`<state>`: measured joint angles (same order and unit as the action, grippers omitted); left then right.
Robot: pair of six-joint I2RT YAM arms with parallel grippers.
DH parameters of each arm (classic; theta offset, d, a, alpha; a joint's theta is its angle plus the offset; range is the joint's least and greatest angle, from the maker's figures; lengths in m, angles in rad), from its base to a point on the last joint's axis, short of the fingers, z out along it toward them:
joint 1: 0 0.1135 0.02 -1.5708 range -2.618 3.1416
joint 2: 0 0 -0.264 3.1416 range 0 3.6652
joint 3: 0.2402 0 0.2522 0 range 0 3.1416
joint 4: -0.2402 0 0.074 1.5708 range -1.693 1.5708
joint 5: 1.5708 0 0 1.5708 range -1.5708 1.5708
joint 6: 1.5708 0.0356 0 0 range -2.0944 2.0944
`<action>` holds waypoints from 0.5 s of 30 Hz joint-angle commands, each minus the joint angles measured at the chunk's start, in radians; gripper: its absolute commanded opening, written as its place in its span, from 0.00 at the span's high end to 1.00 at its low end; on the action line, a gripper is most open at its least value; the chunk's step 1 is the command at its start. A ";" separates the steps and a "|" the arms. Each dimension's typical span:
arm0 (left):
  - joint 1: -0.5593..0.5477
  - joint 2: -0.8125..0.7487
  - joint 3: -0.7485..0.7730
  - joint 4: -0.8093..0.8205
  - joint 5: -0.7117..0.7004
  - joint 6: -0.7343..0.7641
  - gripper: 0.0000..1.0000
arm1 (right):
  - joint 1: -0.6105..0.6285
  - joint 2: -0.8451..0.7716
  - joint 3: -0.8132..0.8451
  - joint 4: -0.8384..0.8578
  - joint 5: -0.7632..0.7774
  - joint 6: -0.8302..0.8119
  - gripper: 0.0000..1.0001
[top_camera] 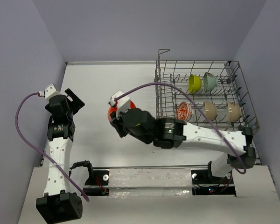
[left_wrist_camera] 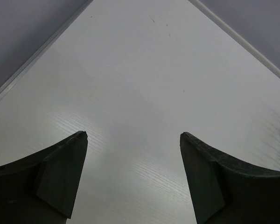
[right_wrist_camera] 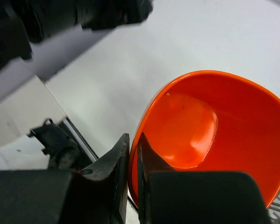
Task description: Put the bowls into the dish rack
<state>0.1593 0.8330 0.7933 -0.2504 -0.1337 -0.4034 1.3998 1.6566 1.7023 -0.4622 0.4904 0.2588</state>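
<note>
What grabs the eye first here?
The orange bowl stands out first, its rim pinched in the shut right gripper, mid-table left of the rack. Next come the bowls in the rack at far right: a lime bowl, a teal bowl, a red-patterned bowl and two cream bowls. The left gripper hangs open over the table at left.
</note>
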 commanded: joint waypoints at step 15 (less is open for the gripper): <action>0.009 -0.018 -0.014 0.045 0.022 0.003 0.11 | -0.789 -0.322 -0.162 0.208 -0.111 0.135 0.99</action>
<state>0.1593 0.8330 0.7929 -0.2501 -0.1242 -0.4030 0.7738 1.3266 1.5555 -0.3279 0.5133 0.2974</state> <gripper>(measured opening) 0.887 0.122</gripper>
